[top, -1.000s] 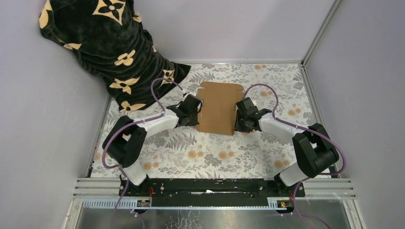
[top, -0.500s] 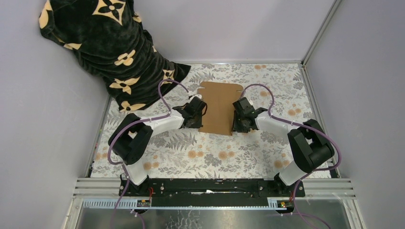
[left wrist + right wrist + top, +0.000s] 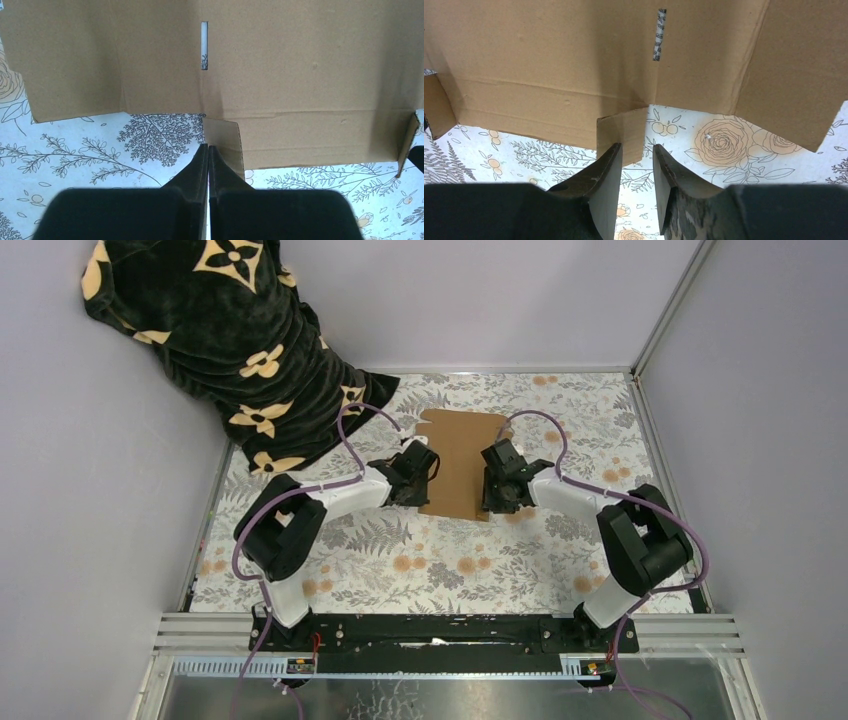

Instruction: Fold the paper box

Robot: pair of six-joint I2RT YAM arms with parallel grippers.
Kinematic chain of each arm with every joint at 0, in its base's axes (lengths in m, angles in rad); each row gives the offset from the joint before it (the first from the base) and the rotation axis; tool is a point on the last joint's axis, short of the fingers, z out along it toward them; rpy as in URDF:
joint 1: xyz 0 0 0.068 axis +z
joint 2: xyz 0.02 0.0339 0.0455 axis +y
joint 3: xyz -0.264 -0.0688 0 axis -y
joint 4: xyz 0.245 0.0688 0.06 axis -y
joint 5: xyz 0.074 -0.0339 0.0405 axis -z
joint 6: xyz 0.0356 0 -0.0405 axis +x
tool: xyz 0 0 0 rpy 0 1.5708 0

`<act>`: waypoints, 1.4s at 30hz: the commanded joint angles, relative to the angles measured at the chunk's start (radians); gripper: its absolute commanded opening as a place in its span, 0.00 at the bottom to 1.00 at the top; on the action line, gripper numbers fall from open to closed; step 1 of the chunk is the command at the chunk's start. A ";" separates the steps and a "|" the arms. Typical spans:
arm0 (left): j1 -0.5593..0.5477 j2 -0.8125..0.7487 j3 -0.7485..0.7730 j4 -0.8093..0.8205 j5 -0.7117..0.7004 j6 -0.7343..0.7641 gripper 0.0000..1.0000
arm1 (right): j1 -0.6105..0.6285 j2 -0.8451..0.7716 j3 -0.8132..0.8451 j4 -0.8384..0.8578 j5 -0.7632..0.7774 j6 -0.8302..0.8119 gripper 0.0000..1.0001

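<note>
The paper box is a brown cardboard sheet on the floral cloth, its side panels tipped upward between my two grippers. My left gripper presses at its left edge; in the left wrist view the gripper is shut with nothing between its fingers, tips touching a small tab below the box. My right gripper is at the right edge. The right wrist view shows that gripper open, a small tab of the box just ahead of its tips.
A black blanket with beige flowers hangs over the back left corner and reaches the cloth. Grey walls close in on three sides, with a metal rail along the right. The arm bases sit on the near bar.
Both grippers have moved inward toward each other, and the cardboard looks narrower from above as its sides lift. The right jaws have opened slightly.
</note>
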 commanded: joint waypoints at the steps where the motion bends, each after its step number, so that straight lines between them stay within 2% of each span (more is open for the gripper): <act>1: -0.023 0.015 0.043 0.013 0.019 -0.015 0.01 | 0.025 0.019 0.056 0.019 -0.001 -0.006 0.38; 31: -0.036 0.024 0.076 0.021 0.048 -0.029 0.01 | 0.040 0.159 0.042 0.059 -0.014 -0.002 0.38; 38: -0.038 0.024 0.073 0.042 0.069 -0.037 0.10 | 0.041 0.168 0.043 0.060 -0.015 -0.004 0.38; 42: -0.038 0.036 0.073 0.047 0.074 -0.038 0.10 | 0.040 0.169 0.044 0.059 -0.018 -0.005 0.38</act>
